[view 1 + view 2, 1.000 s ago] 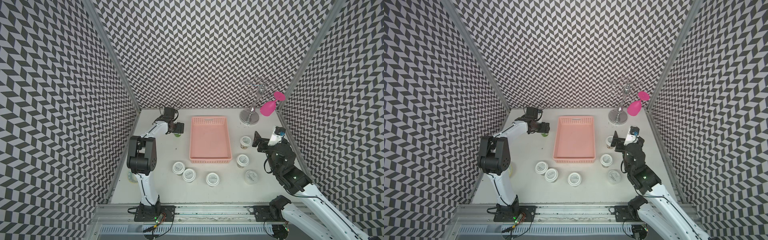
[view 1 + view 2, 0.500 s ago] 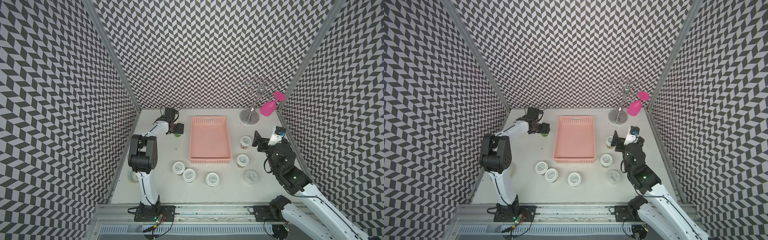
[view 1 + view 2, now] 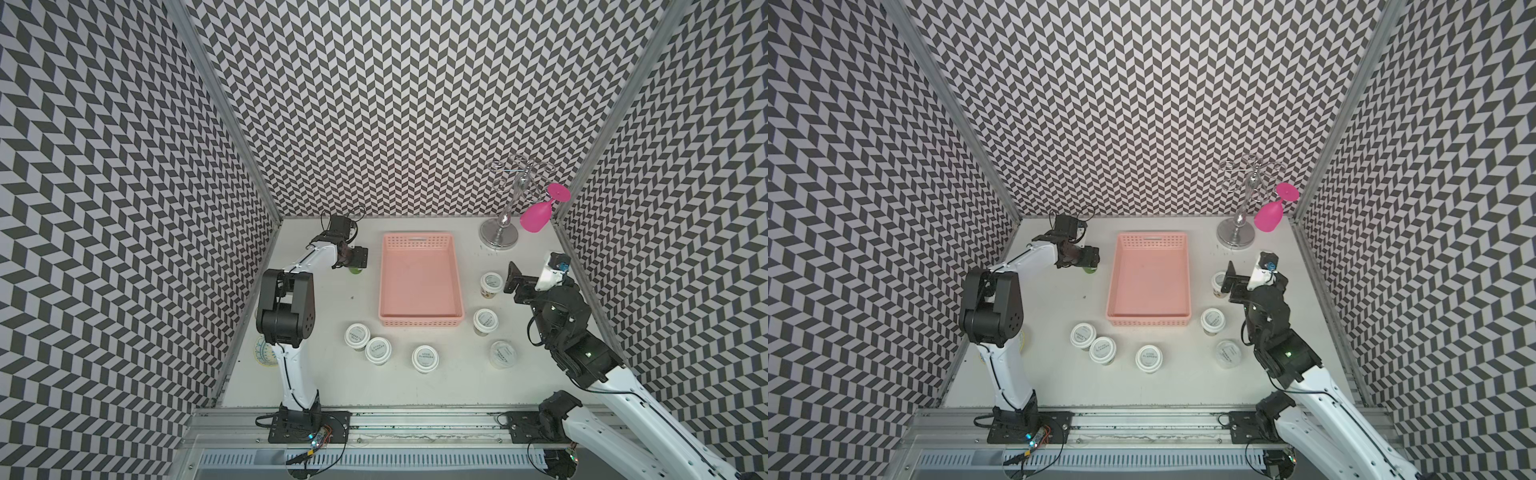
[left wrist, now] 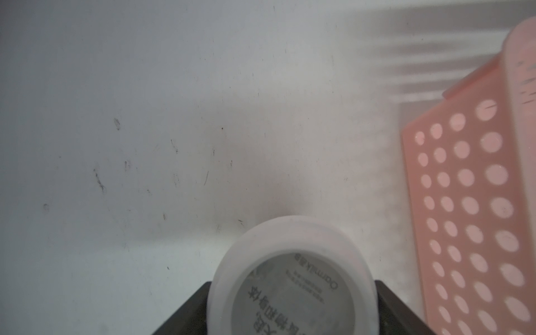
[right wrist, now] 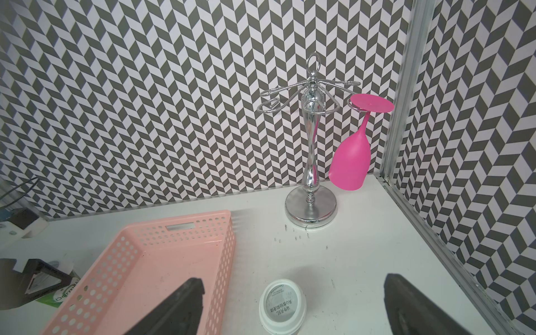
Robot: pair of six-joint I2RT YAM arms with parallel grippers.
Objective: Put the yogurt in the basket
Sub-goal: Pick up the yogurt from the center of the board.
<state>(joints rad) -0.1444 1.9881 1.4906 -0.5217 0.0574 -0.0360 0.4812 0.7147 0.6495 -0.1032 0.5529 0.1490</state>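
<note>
Seven white-lidded yogurt tubs [image 3: 424, 357]

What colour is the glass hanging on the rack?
The glass is bright magenta pink, hanging upside down on the chrome rack; the right wrist view shows it best.

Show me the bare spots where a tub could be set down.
Bare: the basket floor; the table between left arm and basket; the strip between the front tubs and the rail. Crowded: right of the basket, three tubs beside the right arm.
</note>
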